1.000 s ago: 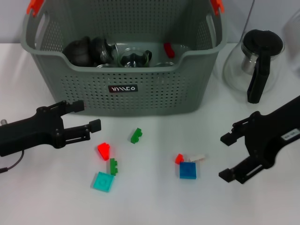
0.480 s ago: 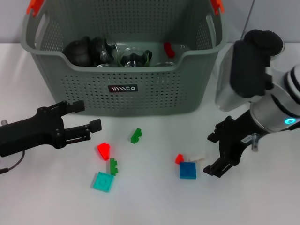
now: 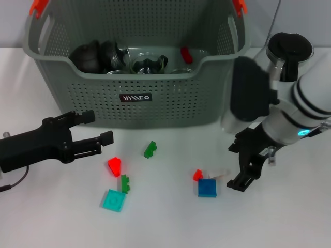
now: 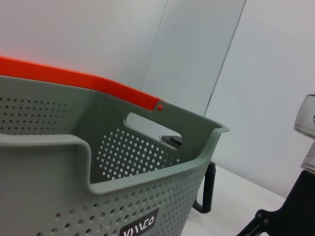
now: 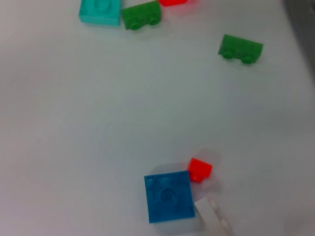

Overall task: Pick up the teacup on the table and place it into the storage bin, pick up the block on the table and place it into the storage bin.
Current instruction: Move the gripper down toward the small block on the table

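Right gripper [image 3: 242, 164]: we find its two black fingers spread apart, nothing between them, poised over the white table [image 3: 289, 217] just beside the blue block [image 3: 207, 187], the small red block [image 3: 197, 174] and the white block [image 3: 219, 173]. These three lie clustered together, the red one touching a corner of the blue one in the right wrist view, the white one at the blue one's other corner. Behind the fingers we note the white forearm with black bands, rising toward the glass teapot [image 3: 287, 62] with black handle.

Left gripper [image 3: 95, 130]: fingers parted, holding nothing, pointing across the table toward the blocks, in front of the storage bin [image 3: 155, 103].

Loose blocks between the two grippers: one green block [image 3: 151, 149] alone; a red block [image 3: 115, 166], a second green block [image 3: 125, 183] and a teal block [image 3: 113, 200] grouped near the left gripper.

Storage bin: grey-green, perforated, orange clips on the handles, black label on the front wall, standing at the far side of the table. Inside we see dark and glass vessels and one red piece; we cannot tell which, if any, is a teacup
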Controlling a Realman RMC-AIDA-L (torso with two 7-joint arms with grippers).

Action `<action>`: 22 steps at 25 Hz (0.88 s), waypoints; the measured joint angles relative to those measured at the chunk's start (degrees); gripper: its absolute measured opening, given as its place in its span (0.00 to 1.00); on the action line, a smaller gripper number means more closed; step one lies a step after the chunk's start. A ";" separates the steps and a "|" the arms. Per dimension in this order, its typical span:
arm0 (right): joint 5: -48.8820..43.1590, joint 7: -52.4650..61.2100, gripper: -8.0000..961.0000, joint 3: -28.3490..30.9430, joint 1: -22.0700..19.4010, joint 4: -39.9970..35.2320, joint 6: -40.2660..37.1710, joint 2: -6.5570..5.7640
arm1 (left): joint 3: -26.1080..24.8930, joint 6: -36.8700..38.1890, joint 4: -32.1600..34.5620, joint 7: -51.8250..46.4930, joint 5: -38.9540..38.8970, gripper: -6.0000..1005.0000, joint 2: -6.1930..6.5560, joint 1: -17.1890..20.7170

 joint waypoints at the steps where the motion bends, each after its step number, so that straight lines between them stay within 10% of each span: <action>1: 0.00 0.01 0.98 -1.13 0.14 0.01 0.53 0.04 | 0.00 -0.03 -0.13 0.02 -0.02 0.88 0.00 0.00; 15: 0.21 1.66 0.95 -8.73 2.45 4.63 7.84 0.47 | 0.00 -0.56 -0.48 0.08 -0.08 0.88 0.00 0.14; 22: 0.97 2.40 0.70 -9.52 4.44 7.82 8.26 0.62 | 0.01 -0.61 -0.48 0.00 -0.08 0.88 0.00 0.03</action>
